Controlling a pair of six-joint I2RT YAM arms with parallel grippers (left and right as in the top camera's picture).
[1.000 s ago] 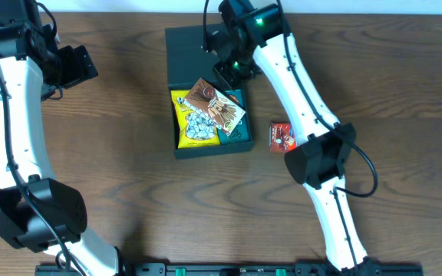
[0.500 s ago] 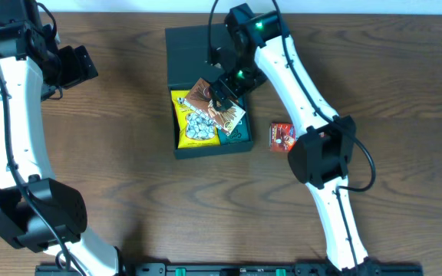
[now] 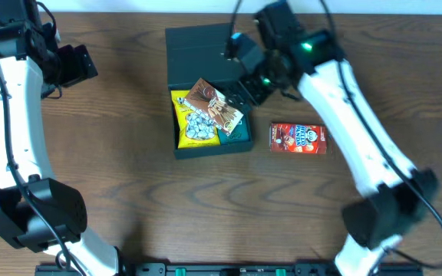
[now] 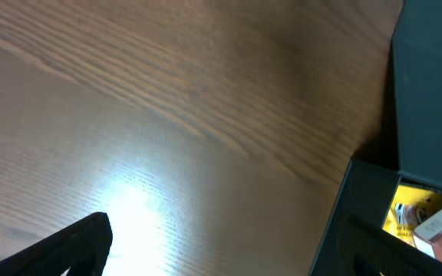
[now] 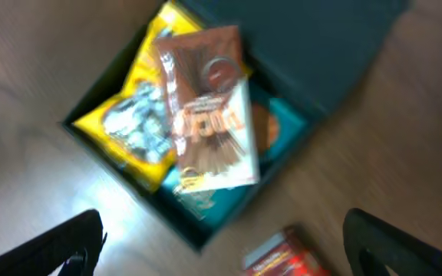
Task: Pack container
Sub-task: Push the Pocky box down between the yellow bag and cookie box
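Dark wood-grain tabletop (image 3: pixel 113 176) carries the container (image 3: pixel 194 57) at centre with its lid flapped back. Inside are a yellow packet (image 3: pixel 190 123), a teal carton (image 3: pixel 239 132) and a brown packet (image 3: pixel 215 103) lying askew across both, and a red snack box (image 3: pixel 298 139) waits just beside it on the right arm's side. Your right gripper (image 3: pixel 245 90) hovers over the container's far corner, jaws spread and empty, and your left gripper (image 3: pixel 75 65) hangs well apart, likewise spread and holding nothing. Watch the brown packet: it seems to ride above the rim, so adding the red box or folding the lid could jam on it or tip it out.
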